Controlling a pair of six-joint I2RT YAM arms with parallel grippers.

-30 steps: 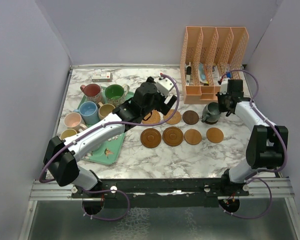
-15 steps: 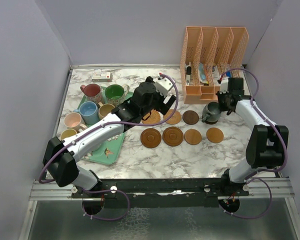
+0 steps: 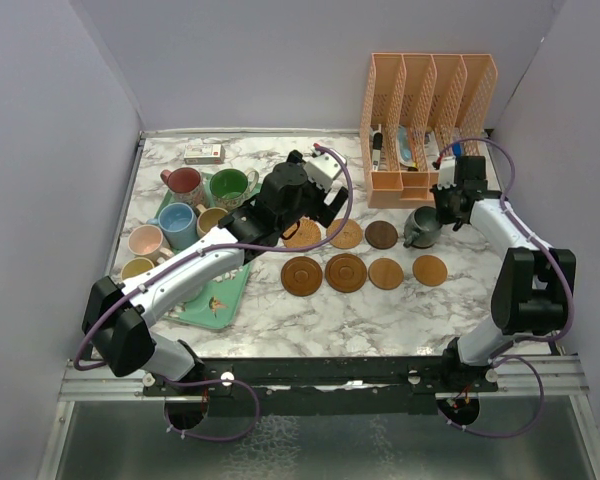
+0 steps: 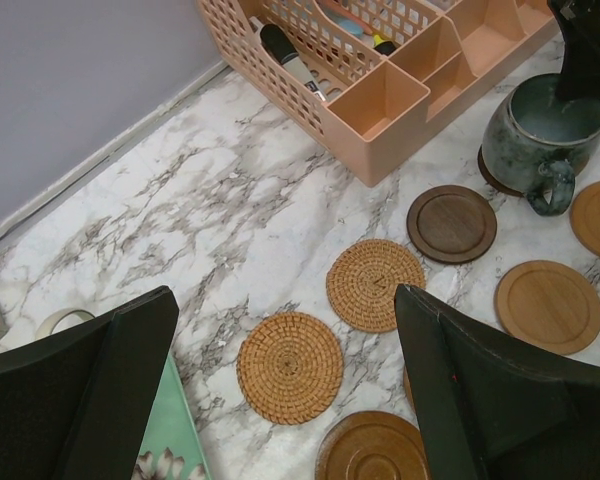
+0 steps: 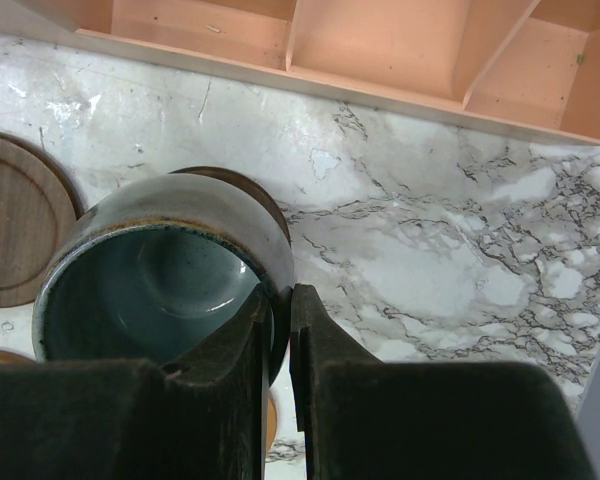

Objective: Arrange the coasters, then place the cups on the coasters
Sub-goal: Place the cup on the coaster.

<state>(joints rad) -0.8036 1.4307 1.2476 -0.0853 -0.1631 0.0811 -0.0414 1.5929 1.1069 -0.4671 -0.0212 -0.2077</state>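
Note:
Eight round coasters lie in two rows mid-table, from a woven coaster point(image 3: 303, 236) point(image 4: 290, 367) to a tan one point(image 3: 430, 270). My right gripper point(image 3: 442, 212) point(image 5: 282, 300) is shut on the rim of the dark grey-teal cup point(image 3: 421, 228) point(image 5: 160, 270), one finger inside and one outside. That cup is over a dark coaster point(image 5: 265, 195) at the back row's right end; whether it rests on it I cannot tell. My left gripper point(image 3: 318, 214) point(image 4: 285, 335) hangs open and empty above the woven coasters. Red point(image 3: 184, 183), green point(image 3: 228, 186), blue point(image 3: 175, 224) and other cups crowd the left.
A mint-green floral tray point(image 3: 220, 300) under the left arm bears most of the cups. A peach desk organizer point(image 3: 425, 125) point(image 4: 380, 95) with pens stands just behind the right gripper. A small box point(image 3: 203, 153) lies at the back left. Walls close in on three sides.
My left gripper has drawn slightly back and to the left, still open. The right gripper and the grey-teal cup have barely moved.

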